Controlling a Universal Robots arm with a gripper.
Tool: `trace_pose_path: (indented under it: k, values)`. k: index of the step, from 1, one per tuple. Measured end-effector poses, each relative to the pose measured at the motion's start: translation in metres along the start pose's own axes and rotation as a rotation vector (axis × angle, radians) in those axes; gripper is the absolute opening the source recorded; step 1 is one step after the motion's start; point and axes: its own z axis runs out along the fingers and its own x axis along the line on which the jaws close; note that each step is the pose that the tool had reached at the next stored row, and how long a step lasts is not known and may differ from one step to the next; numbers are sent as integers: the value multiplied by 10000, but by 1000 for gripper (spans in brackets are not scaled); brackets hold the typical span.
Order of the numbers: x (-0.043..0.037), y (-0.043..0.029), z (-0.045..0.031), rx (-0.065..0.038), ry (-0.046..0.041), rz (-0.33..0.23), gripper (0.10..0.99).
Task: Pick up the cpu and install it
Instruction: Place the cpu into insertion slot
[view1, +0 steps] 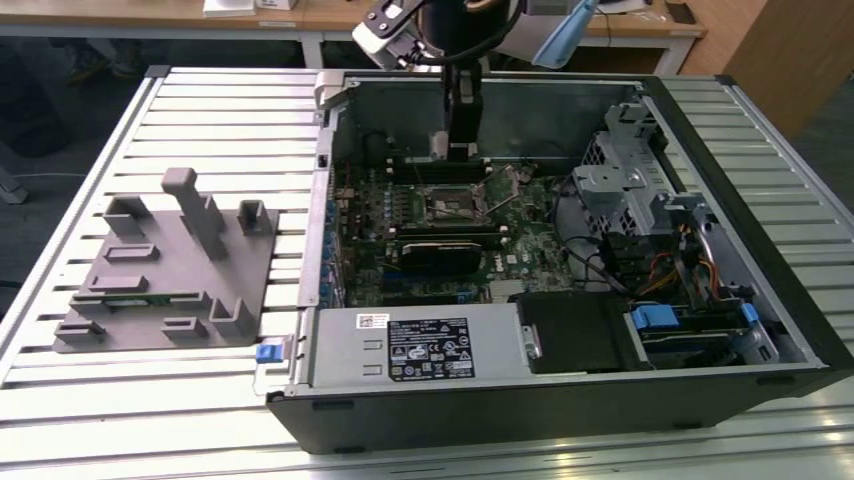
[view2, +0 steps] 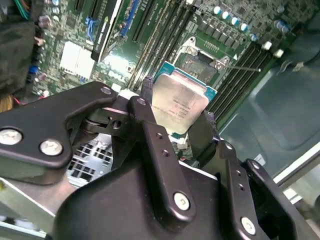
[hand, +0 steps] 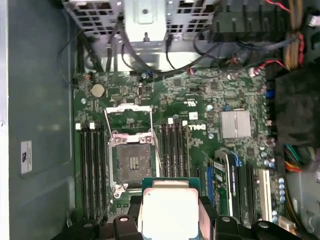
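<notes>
The cpu (view2: 181, 101), a flat silvery square chip with a green rim, sits between my gripper's (view2: 177, 107) black fingers (view2: 148, 90), which are shut on its two opposite edges. In the first wrist view the cpu (hand: 167, 210) hangs above the green motherboard, just beside the open black-framed socket (hand: 132, 160), whose metal load plate (hand: 128, 119) is flipped up. In the exterior view my gripper (view1: 454, 152) reaches down into the open computer case (view1: 747, 300), high over the board, near the socket (view1: 447, 205).
Memory slots (hand: 172, 147) flank the socket on both sides. A flat black module (view1: 447, 250) lies in front of the socket, a power supply (view1: 420, 345) at the case front, and a metal drive cage with cables (view1: 634, 190) at the exterior view's right. A grey fixture (view1: 167, 270) lies outside on the slatted table.
</notes>
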Motion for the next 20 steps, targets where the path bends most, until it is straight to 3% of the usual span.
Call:
trace_pose_path:
  k: [6, 20]
  values:
    - [2, -3, 75, -37, 44, -1016, 533]
    - [105, 109, 157, -38, 37, -1034, 533]
